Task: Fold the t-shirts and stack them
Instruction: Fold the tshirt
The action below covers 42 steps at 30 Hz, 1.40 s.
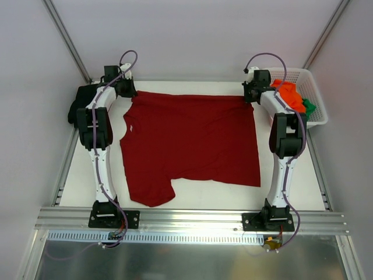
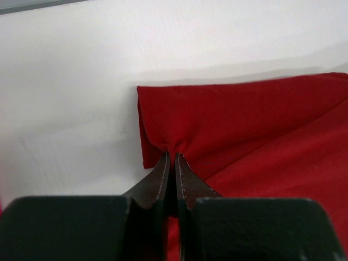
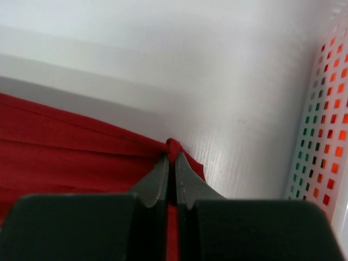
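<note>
The left jaws and the right jaws each clench an upper-frame corner of the dark red t-shirt (image 1: 192,140), its body spreading below them toward the frame's bottom.

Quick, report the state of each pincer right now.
Left pincer: closed, pinching the far left corner of the dark red cloth t-shirt.
Right pincer: closed on that shirt's far right corner.

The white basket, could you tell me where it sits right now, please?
In the top view the basket sits at the table's far right corner, beside the right gripper, holding an orange shirt and a green shirt.
</note>
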Each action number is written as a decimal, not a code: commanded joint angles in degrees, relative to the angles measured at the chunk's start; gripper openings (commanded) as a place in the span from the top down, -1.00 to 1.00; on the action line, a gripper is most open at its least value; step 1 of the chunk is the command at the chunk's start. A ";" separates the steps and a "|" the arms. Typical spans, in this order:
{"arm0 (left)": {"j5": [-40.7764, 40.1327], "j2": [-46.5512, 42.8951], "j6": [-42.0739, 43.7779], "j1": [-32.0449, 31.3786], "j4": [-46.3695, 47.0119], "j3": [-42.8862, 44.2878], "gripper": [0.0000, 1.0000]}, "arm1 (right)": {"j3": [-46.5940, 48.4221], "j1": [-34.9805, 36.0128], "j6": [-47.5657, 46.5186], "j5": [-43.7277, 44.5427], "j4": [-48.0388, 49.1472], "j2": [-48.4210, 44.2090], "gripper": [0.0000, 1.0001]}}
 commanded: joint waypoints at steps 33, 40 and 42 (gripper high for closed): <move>4.60 -20.93 4.12 1.02 5.31 -19.13 1.00 | -10.14 -1.13 -3.57 -5.74 -4.04 -16.12 1.00; 4.86 -24.27 6.23 1.28 2.50 -22.12 1.00 | -11.98 -1.13 -4.00 -6.88 -8.53 -18.32 1.00; 4.60 -25.06 6.94 1.64 1.97 -22.91 1.00 | -13.38 -1.13 -4.36 -6.79 -8.80 -19.20 1.00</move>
